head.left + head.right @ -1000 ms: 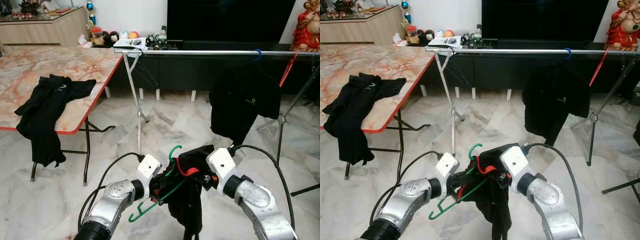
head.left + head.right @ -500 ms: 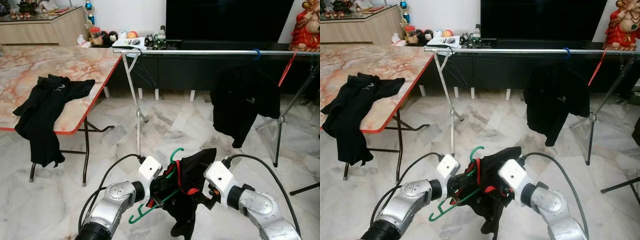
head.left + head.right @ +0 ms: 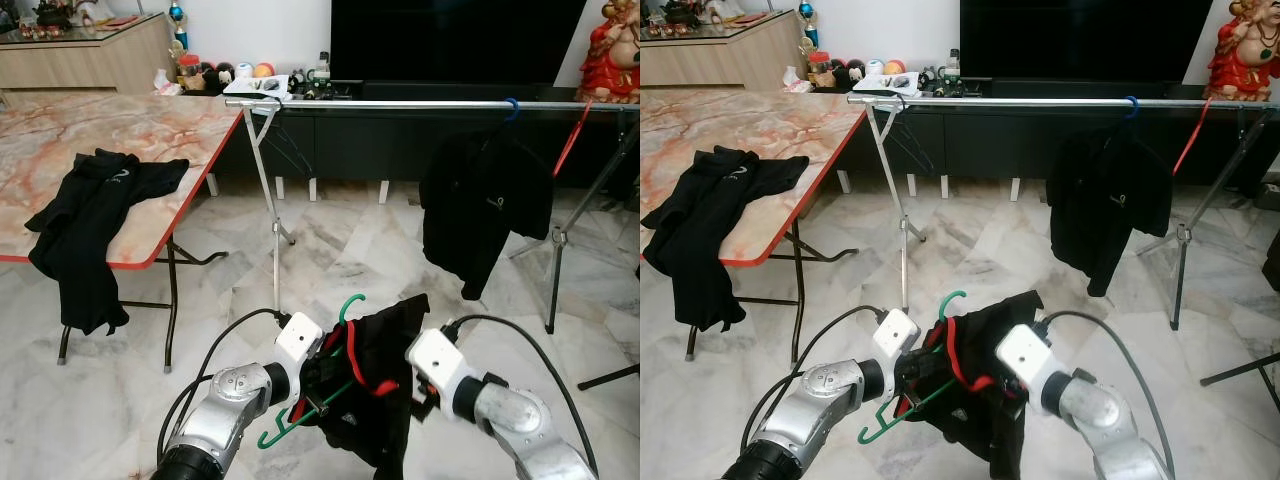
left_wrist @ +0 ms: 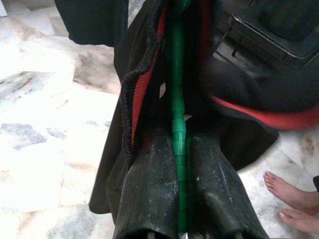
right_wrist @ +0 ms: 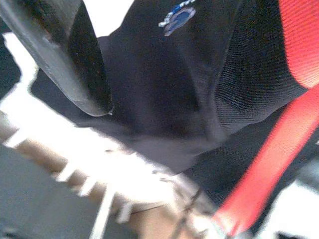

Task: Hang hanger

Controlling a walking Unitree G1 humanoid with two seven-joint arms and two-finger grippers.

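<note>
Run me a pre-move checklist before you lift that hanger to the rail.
1. Left claw shut on the green hanger: ok, both fingers press its bar in the left wrist view.
2. Black shirt with red trim seated on the hanger: not ok, it is bunched and slumping between the arms.
3. Right claw grip on the shirt: cannot tell, one finger lies against the fabric, the other is hidden.
4. Hanger hook free: ok, it curves up above the shirt.
5. Room on the rail: ok, bare bar to the left of the hanging black shirt.
6. Bare feet close by: not ok, a person stands near.
</note>
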